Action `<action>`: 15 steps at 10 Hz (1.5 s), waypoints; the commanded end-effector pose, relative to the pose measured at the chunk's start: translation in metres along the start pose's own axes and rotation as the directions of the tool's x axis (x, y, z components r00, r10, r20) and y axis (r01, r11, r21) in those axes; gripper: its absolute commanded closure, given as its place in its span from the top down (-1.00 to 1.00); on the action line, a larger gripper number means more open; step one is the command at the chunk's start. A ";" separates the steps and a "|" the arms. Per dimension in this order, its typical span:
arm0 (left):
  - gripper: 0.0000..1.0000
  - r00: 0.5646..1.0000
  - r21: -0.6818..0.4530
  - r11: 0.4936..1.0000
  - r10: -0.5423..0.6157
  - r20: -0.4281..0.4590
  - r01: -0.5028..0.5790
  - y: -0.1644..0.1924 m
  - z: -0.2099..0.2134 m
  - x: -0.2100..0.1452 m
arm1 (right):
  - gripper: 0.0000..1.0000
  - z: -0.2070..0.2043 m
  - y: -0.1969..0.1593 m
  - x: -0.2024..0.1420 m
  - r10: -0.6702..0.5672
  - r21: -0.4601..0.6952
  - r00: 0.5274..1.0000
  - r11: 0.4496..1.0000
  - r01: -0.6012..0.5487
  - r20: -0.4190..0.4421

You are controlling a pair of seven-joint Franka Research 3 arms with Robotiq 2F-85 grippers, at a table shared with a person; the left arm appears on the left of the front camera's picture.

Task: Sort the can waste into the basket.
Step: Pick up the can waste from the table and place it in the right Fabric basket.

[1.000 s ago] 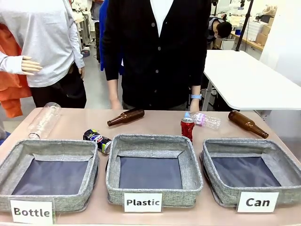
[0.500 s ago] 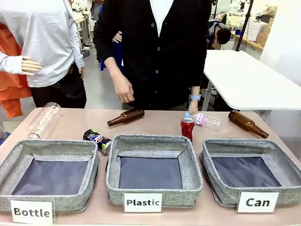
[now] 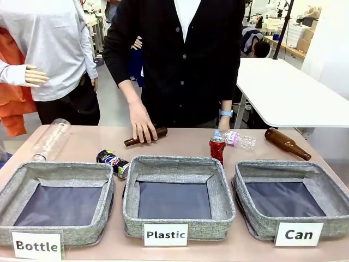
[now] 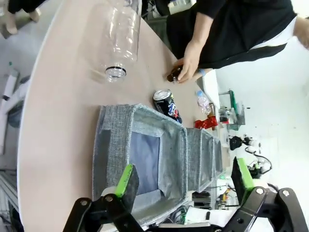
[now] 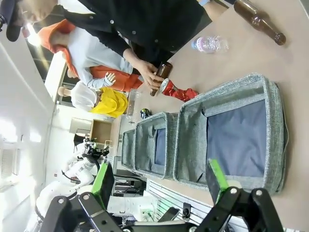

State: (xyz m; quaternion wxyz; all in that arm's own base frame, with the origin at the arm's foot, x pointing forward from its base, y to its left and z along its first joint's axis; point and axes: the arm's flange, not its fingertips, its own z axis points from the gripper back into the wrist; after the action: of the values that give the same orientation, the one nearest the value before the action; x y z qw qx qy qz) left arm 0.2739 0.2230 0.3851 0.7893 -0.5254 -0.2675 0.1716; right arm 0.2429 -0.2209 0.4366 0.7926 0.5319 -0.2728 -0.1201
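Observation:
A dark blue-black can [image 3: 113, 162] [image 4: 167, 104] lies on its side behind the "Bottle" basket. A dented red can [image 3: 217, 148] [image 5: 176, 90] stands upright behind the "Plastic" basket. The grey basket labelled "Can" [image 3: 326, 188] [image 5: 190, 145] sits at the front right with nothing in it. In the left wrist view my left gripper [image 4: 184, 184] hangs open above the "Bottle" basket's end of the row. In the right wrist view my right gripper [image 5: 159, 180] hangs open to the side of the "Can" basket. The person's hand [image 3: 143, 126] rests on a brown bottle [image 3: 159, 132].
Baskets labelled "Bottle" [image 3: 16, 183] and "Plastic" [image 3: 219, 191] stand left and middle. A second brown bottle [image 3: 287, 143] lies at the far right, a small clear bottle [image 3: 238, 139] beside the red can, a large clear bottle [image 3: 50, 139] at the far left.
The person's hand has come down from the side of the body onto the brown bottle at the table's far middle. Cans have not moved.

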 end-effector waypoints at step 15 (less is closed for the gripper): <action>1.00 0.737 -0.047 0.864 -0.454 -0.501 0.501 -0.179 -0.165 0.061 | 1.00 0.000 0.000 0.003 0.027 0.019 1.000 0.999 -0.028 0.012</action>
State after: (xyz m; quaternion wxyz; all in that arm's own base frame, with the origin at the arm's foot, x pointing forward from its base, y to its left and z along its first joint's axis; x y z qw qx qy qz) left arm 0.4340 0.0020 0.4888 0.8931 -0.3838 -0.1788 -0.1521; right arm 0.2427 -0.2199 0.4353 0.7944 0.5298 -0.2718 -0.1198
